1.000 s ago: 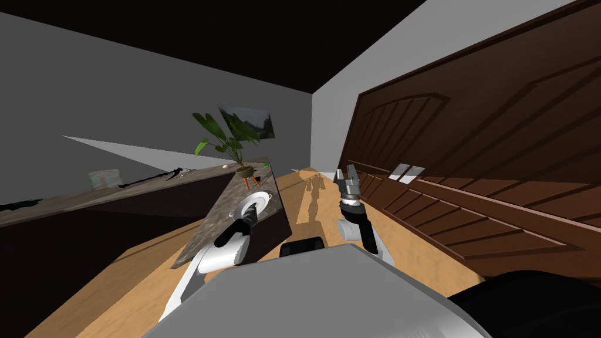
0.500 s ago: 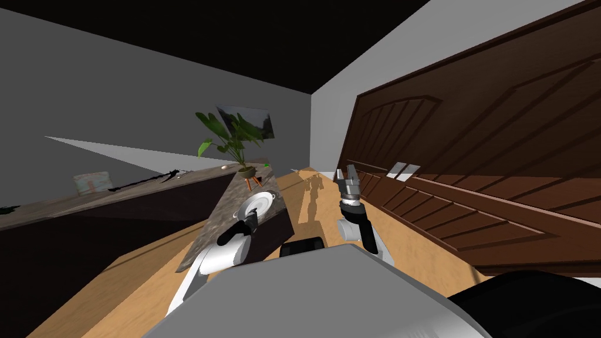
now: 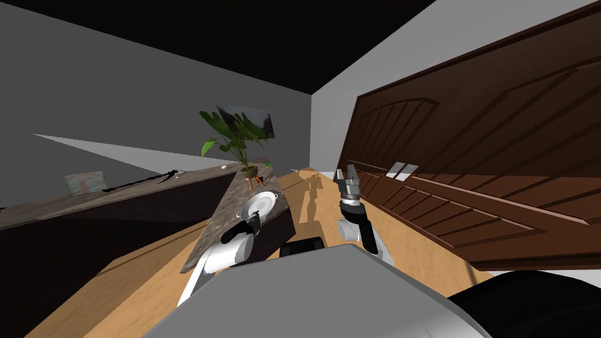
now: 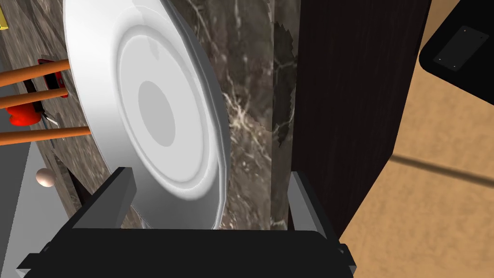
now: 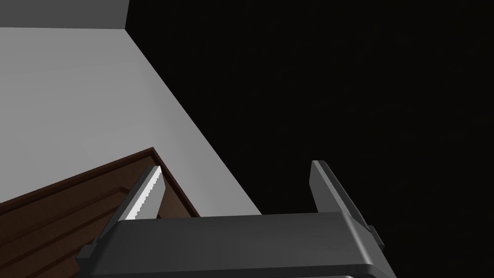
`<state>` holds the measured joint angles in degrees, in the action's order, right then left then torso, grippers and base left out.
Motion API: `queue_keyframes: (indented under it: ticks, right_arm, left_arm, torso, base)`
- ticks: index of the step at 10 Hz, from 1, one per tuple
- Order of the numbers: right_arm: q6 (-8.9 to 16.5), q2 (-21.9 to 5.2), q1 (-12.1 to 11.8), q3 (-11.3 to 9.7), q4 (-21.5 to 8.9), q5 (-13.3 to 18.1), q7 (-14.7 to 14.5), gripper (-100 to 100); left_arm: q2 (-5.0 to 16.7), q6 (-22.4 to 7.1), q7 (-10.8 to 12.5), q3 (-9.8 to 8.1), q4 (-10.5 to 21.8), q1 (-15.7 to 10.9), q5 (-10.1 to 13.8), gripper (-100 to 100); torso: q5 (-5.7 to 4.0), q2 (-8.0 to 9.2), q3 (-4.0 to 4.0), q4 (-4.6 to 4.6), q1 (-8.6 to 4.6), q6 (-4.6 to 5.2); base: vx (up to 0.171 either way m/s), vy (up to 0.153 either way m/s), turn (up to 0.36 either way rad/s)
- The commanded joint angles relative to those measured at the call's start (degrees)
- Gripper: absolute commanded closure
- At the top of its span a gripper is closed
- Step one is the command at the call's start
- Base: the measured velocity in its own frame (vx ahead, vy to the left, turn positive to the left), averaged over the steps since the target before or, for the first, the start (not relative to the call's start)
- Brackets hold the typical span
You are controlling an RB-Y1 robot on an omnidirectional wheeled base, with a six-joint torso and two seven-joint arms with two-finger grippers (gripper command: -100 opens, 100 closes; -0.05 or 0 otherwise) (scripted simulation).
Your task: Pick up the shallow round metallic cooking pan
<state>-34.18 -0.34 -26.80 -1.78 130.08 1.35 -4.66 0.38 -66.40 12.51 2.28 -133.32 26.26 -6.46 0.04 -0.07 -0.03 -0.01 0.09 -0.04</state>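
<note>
Hovering low over the counter's (image 4: pixel 246 120) edge, left gripper (image 4: pixel 207 202) has its 2 fingers (image 4: pixel 116 198) wide apart, nothing clamped. Near rim of the pan (image 4: pixel 159 111) falls between them. 1 finger sits over the counter right by that rim, contact unclear. The other finger is out at the counter's edge, in front of the dark side panel (image 4: pixel 357 96).

Pan is on the counter close to that edge: round, shallow, pale grey-white with ringed base, lying flat. Counter top is dark veined marble. In the head view a small handle shows on the pan's rim, on the side toward the counter's edge.

Farther along the counter from the gripper, just past the pan: 3 orange wooden legs (image 4: pixel 34 104) of a plant stand, a small red item (image 4: pixel 21 116) among them, shape unclear. A small beige ball (image 4: pixel 46 177) lies on the counter at its far edge. Head view puts the green leafy plant (image 3: pixel 232 132) on that stand toward the counter's far end.

Tan wood floor (image 4: pixel 434 193) runs beside the counter below the side panel.

Right gripper (image 3: pixel 347 175) is raised well apart from the counter, over the floor, pointing up, fingers apart and holding nothing.
</note>
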Motion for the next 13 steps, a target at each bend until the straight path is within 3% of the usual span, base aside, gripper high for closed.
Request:
queue_keyframes:
  ticks: [1,2,5,6,7,9,11,12,13]
  right_arm:
    - [0.0,0.0,0.0,0.0,0.0,0.0,0.0,0]
    - [0.0,0.0,0.0,0.0,0.0,0.0,0.0,0]
    - [0.0,0.0,0.0,0.0,0.0,0.0,0.0,0]
    - [0.0,0.0,0.0,0.0,0.0,0.0,0.0,0]
    - [0.0,0.0,0.0,0.0,0.0,0.0,0.0,0]
    - [0.0,0.0,0.0,0.0,0.0,0.0,0.0,0]
    - [0.0,0.0,0.0,0.0,0.0,0.0,0.0,0]
    - [0.0,0.0,0.0,0.0,0.0,0.0,0.0,0]
    - [0.0,0.0,0.0,0.0,0.0,0.0,0.0,0]
  left_arm:
    - [0.0,0.0,0.0,0.0,0.0,0.0,0.0,0]
    - [-0.04,1.35,-0.04,-0.23,1.87,-0.63,0.03,-100]
    - [-0.13,3.37,-0.09,-0.57,4.67,-1.56,0.07,-100]
    - [-0.02,2.78,-0.11,-0.6,4.02,-1.33,0.21,-100]
    - [-0.02,3.03,-0.11,-0.6,4.16,-1.34,0.21,100]
    - [-0.17,2.43,-0.07,-0.36,4.7,-0.76,0.36,100]
    - [-0.14,2.7,-0.02,-0.48,4.36,-1.07,0.31,100]
    - [-0.15,2.68,0.0,-0.47,4.38,-1.05,0.33,0]
    - [-0.07,2.02,-0.06,-0.35,2.8,-0.94,0.04,100]
  torso:
    - [0.0,0.0,0.0,0.0,0.0,0.0]
    - [-0.01,-0.01,0.0,0.0,-0.05,0.0]
    - [-0.01,-0.12,-0.07,-0.03,-0.06,0.0]
    - [-0.02,-0.12,-0.07,-0.03,-0.07,0.0]
    - [-0.02,-0.07,-0.04,-0.02,-0.08,0.0]
    - [-0.3,-0.23,0.05,0.33,0.0,0.09]
    - [-0.14,-0.25,-0.07,0.11,0.02,0.07]
    - [-0.16,-0.25,-0.07,0.12,0.02,0.07]
    - [-0.15,-0.26,-0.07,0.11,0.02,0.07]
  base:
    - [0.0,0.0,0.0]
    - [0.013,0.008,0.018]
    - [0.027,0.006,0.013]
    - [0.011,0.001,0.002]
    - [-0.006,-0.004,0.006]
    - [-0.01,-0.007,0.005]
    - [0.005,0.003,-0.001]
    - [0.0,0.0,0.0]
    - [-0.009,0.0,-0.022]
